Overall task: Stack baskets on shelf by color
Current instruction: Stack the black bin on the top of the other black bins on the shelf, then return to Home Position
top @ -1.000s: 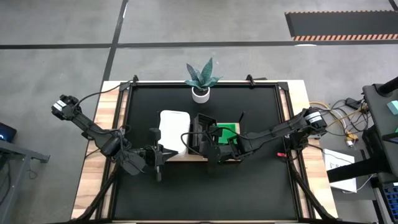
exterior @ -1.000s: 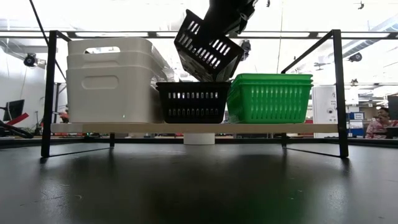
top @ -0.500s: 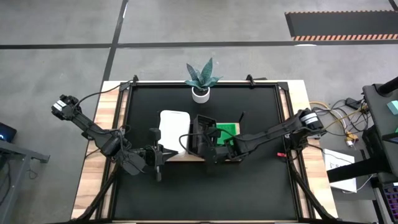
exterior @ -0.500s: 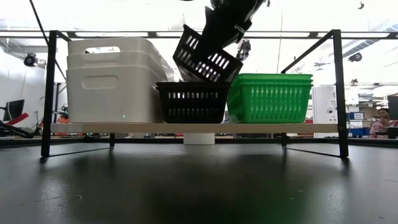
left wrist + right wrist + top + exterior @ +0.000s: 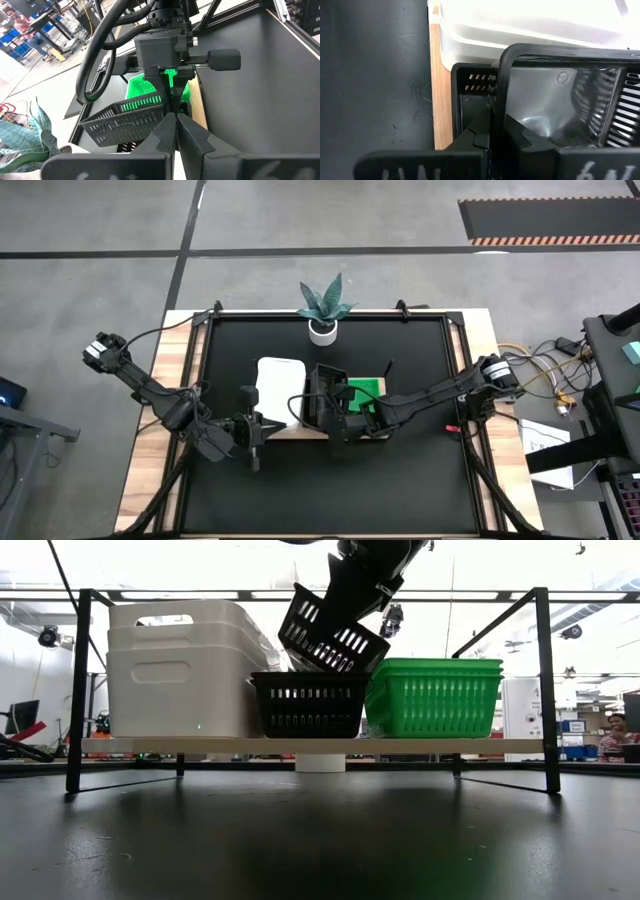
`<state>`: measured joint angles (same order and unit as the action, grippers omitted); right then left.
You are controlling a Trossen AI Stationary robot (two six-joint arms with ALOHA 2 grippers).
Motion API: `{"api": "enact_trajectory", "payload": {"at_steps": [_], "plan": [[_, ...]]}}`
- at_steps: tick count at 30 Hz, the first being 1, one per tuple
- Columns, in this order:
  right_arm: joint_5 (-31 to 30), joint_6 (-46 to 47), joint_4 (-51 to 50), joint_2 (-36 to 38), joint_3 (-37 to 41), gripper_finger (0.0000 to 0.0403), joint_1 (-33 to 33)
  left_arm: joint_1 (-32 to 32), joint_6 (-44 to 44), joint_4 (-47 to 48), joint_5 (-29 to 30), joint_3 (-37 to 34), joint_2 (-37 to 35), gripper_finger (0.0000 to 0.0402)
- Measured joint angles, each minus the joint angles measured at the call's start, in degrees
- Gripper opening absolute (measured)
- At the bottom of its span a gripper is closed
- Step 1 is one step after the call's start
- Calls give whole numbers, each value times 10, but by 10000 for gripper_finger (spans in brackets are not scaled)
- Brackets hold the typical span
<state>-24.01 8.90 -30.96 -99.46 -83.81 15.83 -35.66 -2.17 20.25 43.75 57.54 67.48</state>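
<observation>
right gripper (image 5: 350, 602): clenched on rim of tilted black basket (image 5: 330, 632), held just above | below it: second black basket (image 5: 308, 704) on shelf (image 5: 300, 745), lower corner touching its rim | flanking: white baskets (image 5: 180, 668), green baskets (image 5: 434, 696) | left gripper (image 5: 252, 430): fingers pressed together, beside shelf's near edge | behind: plant pot (image 5: 322, 330)

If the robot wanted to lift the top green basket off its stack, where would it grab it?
Probably by the long rim of the green basket, coming straight down from above. The rim is thin, so one finger could go inside the wall and one outside. The slotted sides look too wide to span, and the black basket sits close against its neighbouring side.
</observation>
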Motion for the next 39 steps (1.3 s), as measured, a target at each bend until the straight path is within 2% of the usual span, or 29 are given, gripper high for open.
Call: {"api": "enact_trajectory", "payload": {"at_steps": [6,18,23,28,33,36,39], "plan": [[0,-6,0,0,0,21,0,0,0,-1,0,0,0,1],[0,-9,-7,0,-10,107,0,0,0,-1,0,0,0,1],[0,-27,-54,5,-46,126,0,0,0,-1,0,0,0,1],[0,-30,-98,6,-87,128,0,0,0,1,0,0,0,1],[0,-36,-130,11,-101,113,5,-1,-2,3,0,0,0,1],[-2,-50,-128,32,-80,95,19,-15,-19,1,1,-15,-3,1],[-2,-53,-107,71,-32,74,40,-31,-64,-40,-1,-55,-22,1]]}}
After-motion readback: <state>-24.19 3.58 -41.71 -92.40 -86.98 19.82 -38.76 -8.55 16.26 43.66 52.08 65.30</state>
